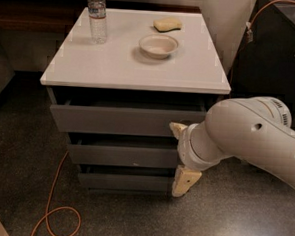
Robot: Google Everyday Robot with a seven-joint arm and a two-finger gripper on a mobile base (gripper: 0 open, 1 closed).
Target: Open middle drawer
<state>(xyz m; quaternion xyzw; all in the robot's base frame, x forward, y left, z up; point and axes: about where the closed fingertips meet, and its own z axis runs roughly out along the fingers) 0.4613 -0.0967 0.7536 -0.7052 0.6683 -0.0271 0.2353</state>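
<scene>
Dark speckled floor point(131, 219), orange cable point(56, 219) looped at left. White square tabletop point(130, 69) over three grey drawers. Clear plastic water bottle point(97, 19) near back left corner, yellow sponge point(167, 24) by back edge, shallow cream bowl point(159, 45) just in front of it. Wide shallow grey middle drawer point(120, 156) between taller top drawer point(117, 119) and bottom drawer point(126, 181). White-armed gripper point(181, 156) below front right corner, spread wide, cream fingers point(186, 181) above and below middle drawer's right end; contact unclear.
</scene>
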